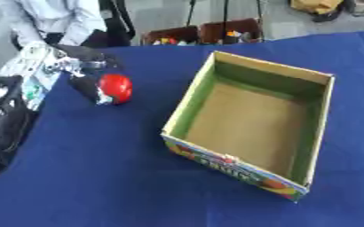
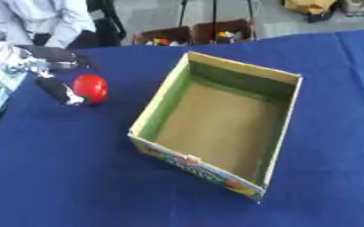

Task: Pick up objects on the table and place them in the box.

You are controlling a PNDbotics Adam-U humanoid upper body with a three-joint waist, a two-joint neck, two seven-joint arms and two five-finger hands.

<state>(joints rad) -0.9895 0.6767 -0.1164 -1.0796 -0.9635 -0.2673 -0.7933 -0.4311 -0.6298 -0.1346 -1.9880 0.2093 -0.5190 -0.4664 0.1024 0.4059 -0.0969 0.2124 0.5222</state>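
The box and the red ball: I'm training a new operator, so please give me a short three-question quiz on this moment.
1. True or false: the box already holds the red ball.
2. Which hand is at the ball? A) left hand B) right hand C) a person's bare hand
3. Fill in: the ball lies on the blue ____, to the box's left.

Key: 1 false, the box is empty and the ball lies outside it. 2 A, its fingers and thumb are open beside the ball. 3 tablecloth.
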